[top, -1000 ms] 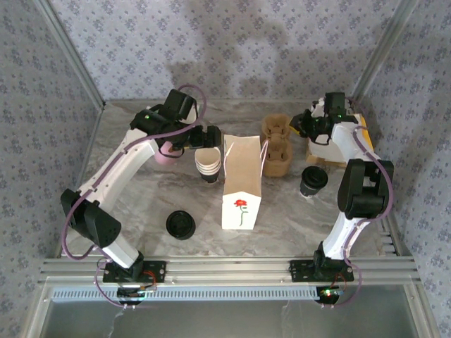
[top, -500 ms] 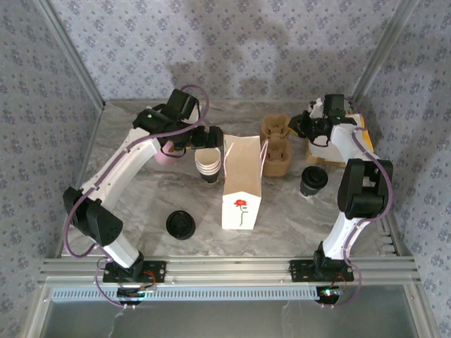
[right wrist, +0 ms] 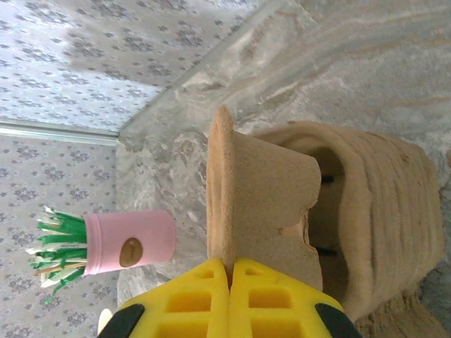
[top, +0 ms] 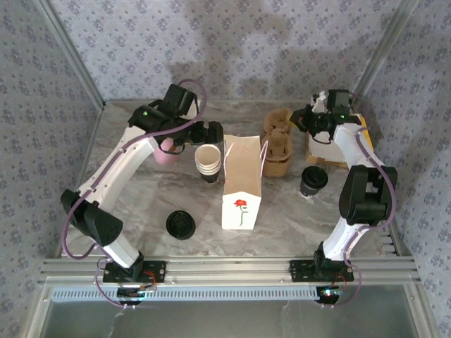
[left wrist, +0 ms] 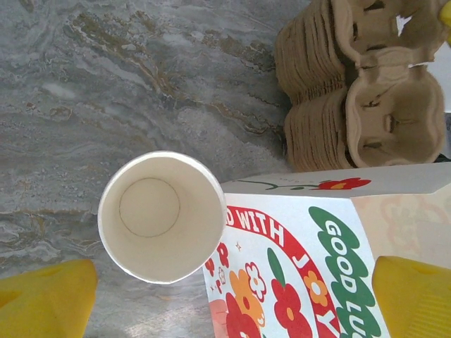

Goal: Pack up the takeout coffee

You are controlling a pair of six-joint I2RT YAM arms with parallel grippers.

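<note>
Pinching 1 carrier (right wrist: 262,189): right pincer (right wrist: 227,271); left pincer (left wrist: 229,296) spread; 1 takeout coffee (top: 313,180), 1 bag (top: 242,179).

Left arm (top: 123,158) reaching far forward, jaws wide open; right arm (top: 351,144) extended, jaws pinched shut

On the white printed paper bag (left wrist: 303,282) you can read "WITH JO" in white letters on a red band. Beside it, white on green, stands "GOOD LU", cut off at the edge. Its narrow end bears a red rose (top: 241,205) without words.
</note>
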